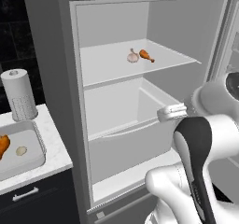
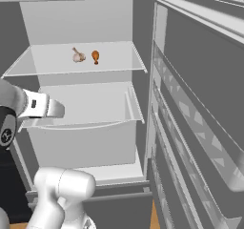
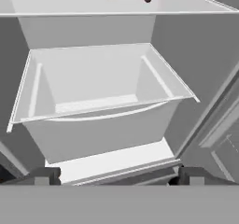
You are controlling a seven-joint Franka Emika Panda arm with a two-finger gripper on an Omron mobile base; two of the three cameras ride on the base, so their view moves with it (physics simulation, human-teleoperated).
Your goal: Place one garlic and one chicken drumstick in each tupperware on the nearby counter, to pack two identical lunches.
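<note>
At the lower left of the left base view, one tupperware (image 1: 38,143) sits on the counter (image 1: 56,148), already holding a drumstick and a garlic. Upper centre, on the open fridge's shelf (image 1: 112,66), the remaining garlic (image 1: 133,57) and chicken drumstick (image 1: 146,55) lie just beside each other. Right of centre, the gripper (image 1: 172,112) hangs before the drawer (image 1: 126,134), fingers spread wide and empty. A reach for either item could nudge its close neighbour away, or clip the shelf edge.
</note>
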